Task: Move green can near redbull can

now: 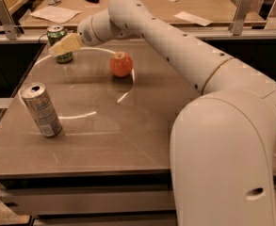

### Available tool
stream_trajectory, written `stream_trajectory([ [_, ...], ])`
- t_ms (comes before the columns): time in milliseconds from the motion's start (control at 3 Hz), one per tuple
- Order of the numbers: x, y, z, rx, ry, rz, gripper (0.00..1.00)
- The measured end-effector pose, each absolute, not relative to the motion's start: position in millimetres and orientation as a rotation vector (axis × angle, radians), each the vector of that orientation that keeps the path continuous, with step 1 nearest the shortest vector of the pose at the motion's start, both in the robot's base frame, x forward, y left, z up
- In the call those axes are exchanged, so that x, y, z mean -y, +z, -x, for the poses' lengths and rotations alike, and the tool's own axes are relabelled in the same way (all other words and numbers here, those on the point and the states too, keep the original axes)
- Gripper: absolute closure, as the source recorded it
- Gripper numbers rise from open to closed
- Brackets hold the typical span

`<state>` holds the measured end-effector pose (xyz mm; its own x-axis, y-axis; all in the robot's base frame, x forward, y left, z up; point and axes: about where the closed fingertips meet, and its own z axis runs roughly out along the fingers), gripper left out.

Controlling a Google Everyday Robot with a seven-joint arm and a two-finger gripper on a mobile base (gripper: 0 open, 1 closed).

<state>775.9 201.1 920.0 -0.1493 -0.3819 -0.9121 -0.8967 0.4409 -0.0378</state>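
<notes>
The green can stands upright at the far left corner of the brown table. My gripper reaches in from the right and sits right at the can, covering its middle and right side. The redbull can, tall, slim and silver, stands upright near the table's left edge, well in front of the green can. My white arm stretches across the table from the lower right.
A red-orange round fruit sits on the table right of the green can, under my arm. Behind the table is a wooden counter with papers and small items, and metal posts along its rail.
</notes>
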Motion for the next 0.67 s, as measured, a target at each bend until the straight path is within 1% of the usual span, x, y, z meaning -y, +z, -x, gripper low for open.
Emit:
stream_trajectory([
  [667,-229,901,-799,-1.738,0.665,1.146,0.00],
])
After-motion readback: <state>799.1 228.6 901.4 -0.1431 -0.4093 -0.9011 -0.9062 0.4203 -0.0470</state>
